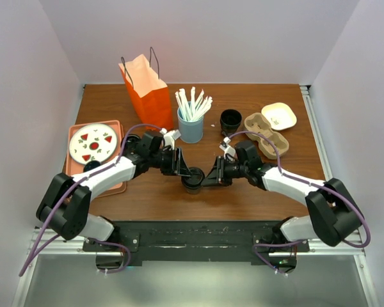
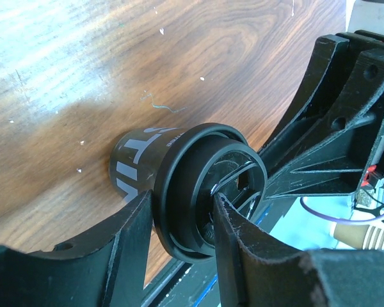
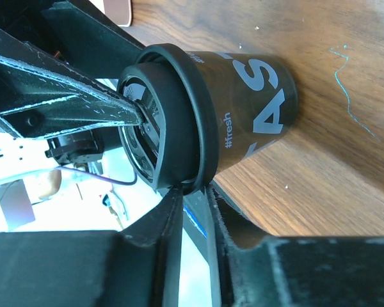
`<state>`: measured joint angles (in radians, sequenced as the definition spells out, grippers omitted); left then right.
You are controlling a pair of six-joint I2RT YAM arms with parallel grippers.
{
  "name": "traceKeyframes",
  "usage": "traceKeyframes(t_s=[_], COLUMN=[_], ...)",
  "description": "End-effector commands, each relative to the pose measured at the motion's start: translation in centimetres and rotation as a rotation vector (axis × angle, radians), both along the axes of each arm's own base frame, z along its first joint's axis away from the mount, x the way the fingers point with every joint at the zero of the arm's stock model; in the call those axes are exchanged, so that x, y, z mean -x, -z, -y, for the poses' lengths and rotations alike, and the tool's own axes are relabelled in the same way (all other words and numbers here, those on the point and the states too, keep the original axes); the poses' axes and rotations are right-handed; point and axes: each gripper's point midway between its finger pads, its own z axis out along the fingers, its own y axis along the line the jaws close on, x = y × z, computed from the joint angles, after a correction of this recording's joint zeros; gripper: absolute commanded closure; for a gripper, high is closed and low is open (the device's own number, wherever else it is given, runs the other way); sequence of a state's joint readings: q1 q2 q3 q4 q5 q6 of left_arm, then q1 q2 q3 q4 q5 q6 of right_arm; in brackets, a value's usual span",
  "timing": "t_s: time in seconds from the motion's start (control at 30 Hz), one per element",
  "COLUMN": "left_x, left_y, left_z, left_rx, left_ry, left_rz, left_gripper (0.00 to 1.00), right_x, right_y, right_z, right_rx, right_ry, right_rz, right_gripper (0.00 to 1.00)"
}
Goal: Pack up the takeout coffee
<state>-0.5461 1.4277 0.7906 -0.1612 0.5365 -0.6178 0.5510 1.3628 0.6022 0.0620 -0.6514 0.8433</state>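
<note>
Takeout coffee (image 1: 192, 180) upright, centre of top view.
Left gripper (image 2: 181, 220) clamped across its lid (image 3: 173, 115); right gripper (image 3: 195, 201) jaws near-together at the rim, can't tell if gripping.

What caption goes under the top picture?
The left gripper and right gripper meet at the takeout coffee on the table.

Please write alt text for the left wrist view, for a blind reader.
The takeout coffee, a dark cup with a black lid, stands on a wooden table, held between the left gripper's fingers. The right gripper is close on its far side.
</note>
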Motion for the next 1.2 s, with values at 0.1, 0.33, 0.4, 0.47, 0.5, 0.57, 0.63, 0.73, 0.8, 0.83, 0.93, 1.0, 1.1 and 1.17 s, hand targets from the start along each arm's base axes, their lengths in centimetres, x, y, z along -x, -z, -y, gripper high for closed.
traceKeyframes(t_s=[0.1, 0.33, 0.4, 0.47, 0.5, 0.57, 0.63, 0.73, 0.8, 0.83, 0.93, 1.0, 1.1, 1.17], left_x=[1.8, 1.6, 1.6, 1.6, 1.8, 1.7, 2.1, 2.5, 2.7, 2.7, 2.8, 3.0, 3.0, 2.9], left_y=[4.3, 5.0, 5.3, 5.2, 5.3, 5.2, 5.5, 6.0, 6.1, 6.1, 6.2, 6.5, 7.0, 7.1], left_z=[-2.2, -2.5, -2.4, -2.2, -2.3, -2.2, -2.3, -2.2, -1.9, -1.9, -1.9, -2.0, -2.0, -1.8], left_rx=[-0.142, -0.166, -0.164, -0.15, -0.148, -0.137, -0.13, -0.113, -0.092, -0.085, -0.076, -0.079, -0.07, -0.064], left_ry=[-0.042, -0.058, -0.054, -0.045, -0.044, -0.044, -0.036, -0.02, -0.009, -0.006, -0.003, 0.002, 0.002, 0.008], left_rz=[-0.094, -0.096, -0.1, -0.096, -0.096, -0.078, -0.076, -0.074, -0.076, -0.074, -0.062, -0.056, -0.055, -0.05], left_gripper=[0.62, 0.66, 0.71, 0.72, 0.73, 0.74, 0.75, 0.79, 0.82, 0.83, 0.84, 0.84, 0.85, 0.86], right_x=[-3.5, -4.6, -4.5, -4.5, -4.4, -4.4, -4.3, -4.2, -4.0, -4.1, -4.1, -4.0, -4.2, -4.3], right_y=[3.0, 4.5, 5.0, 5.2, 5.3, 5.7, 6.1, 6.6, 6.8, 6.9, 7.1, 7.1, 6.9, 6.8], right_z=[1.1, 1.9, 2.1, 2.2, 2.4, 2.7, 3.1, 3.4, 3.6, 3.7, 4.0, 4.0, 4.0, 4.0], right_rx=[0.179, 0.259, 0.269, 0.276, 0.281, 0.299, 0.318, 0.336, 0.342, 0.345, 0.356, 0.357, 0.361, 0.361], right_ry=[0.067, 0.069, 0.071, 0.077, 0.082, 0.09, 0.095, 0.106, 0.109, 0.113, 0.121, 0.124, 0.133, 0.136], right_rz=[0.097, 0.103, 0.095, 0.098, 0.094, 0.093, 0.091, 0.083, 0.079, 0.079, 0.079, 0.076, 0.08, 0.084], right_gripper=[0.86, 0.86, 0.87, 0.87, 0.87, 0.87, 0.87, 0.87, 0.87, 0.87, 0.87, 0.87, 0.87, 0.87])
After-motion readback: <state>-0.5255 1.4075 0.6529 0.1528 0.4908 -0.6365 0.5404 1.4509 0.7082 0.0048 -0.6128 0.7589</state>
